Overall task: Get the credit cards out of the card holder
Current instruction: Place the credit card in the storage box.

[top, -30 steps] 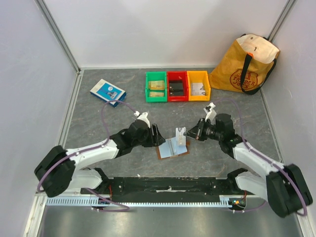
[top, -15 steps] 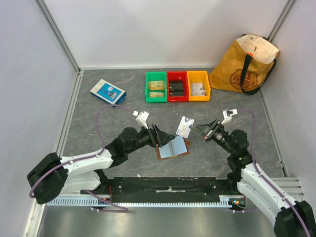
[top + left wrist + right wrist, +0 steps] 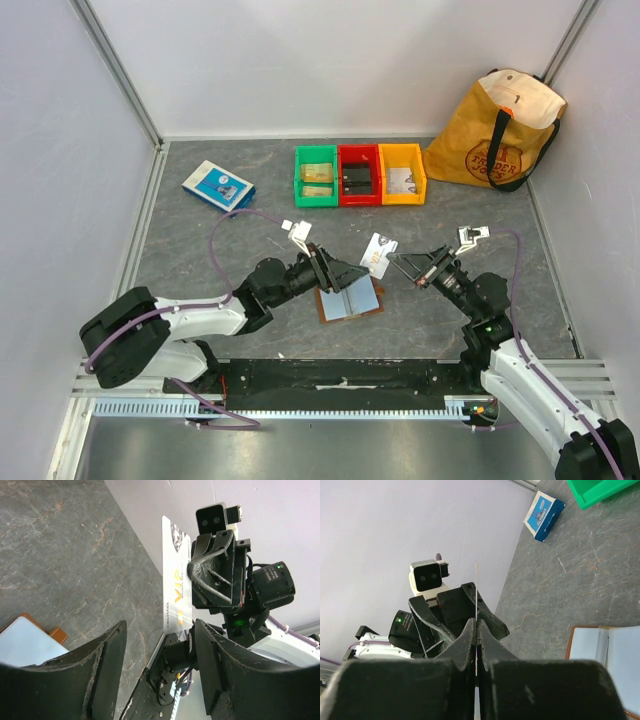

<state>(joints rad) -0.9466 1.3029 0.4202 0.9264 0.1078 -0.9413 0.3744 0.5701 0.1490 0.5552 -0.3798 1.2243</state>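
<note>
The card holder (image 3: 352, 299) lies open on the table, brown-edged with pale blue-grey inner faces; it also shows in the left wrist view (image 3: 27, 641) and the right wrist view (image 3: 607, 652). My right gripper (image 3: 393, 259) is shut on one pale credit card (image 3: 377, 254) with gold "VIP" lettering and holds it in the air above the holder's right side. The card faces the left wrist camera (image 3: 176, 575) and is edge-on in the right wrist view (image 3: 476, 592). My left gripper (image 3: 343, 276) is open and empty, high above the holder's right part, its jaws pointing at the card.
Green (image 3: 316, 175), red (image 3: 359, 173) and yellow (image 3: 402, 172) bins stand at the back. A blue-and-white flat box (image 3: 218, 186) lies at the back left. A yellow tote bag (image 3: 497, 130) stands at the back right.
The card was already held in the air by my right gripper, which has lifted it higher and drawn back to the right. My left gripper has moved right and tilted up over the holder.
</note>
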